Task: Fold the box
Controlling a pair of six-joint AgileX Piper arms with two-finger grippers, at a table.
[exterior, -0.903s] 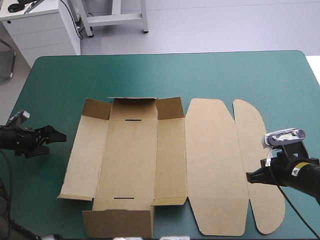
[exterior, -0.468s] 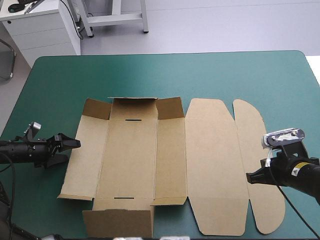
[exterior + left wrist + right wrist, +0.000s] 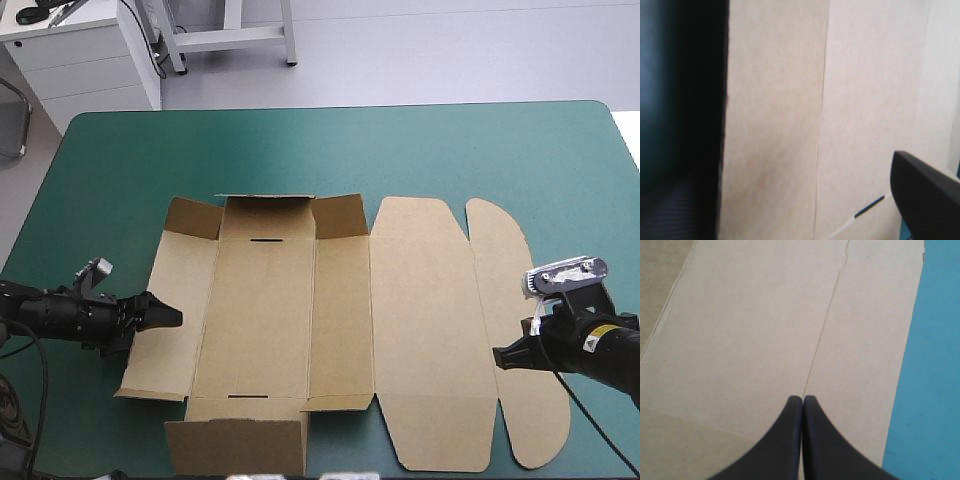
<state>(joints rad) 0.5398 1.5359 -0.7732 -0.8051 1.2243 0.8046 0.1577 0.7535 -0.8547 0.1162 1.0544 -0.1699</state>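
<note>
High view: box (image 3: 260,310) spread flat on teal-green cover (image 3: 450,150), end flaps part raised. At box's left panel edge, left gripper (image 3: 172,317) parted; over box's lid crease, right gripper (image 3: 496,357) pressed together. Best: slip one finger under panel edge, lift evenly along crease, lid held down.

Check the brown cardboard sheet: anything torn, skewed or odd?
Nothing stands out. The brown cardboard box sheet lies square on the teal-green cover, untorn; only its flaps at both ends stand slightly raised. The left gripper is at its left edge, the right gripper over its lid.
</note>
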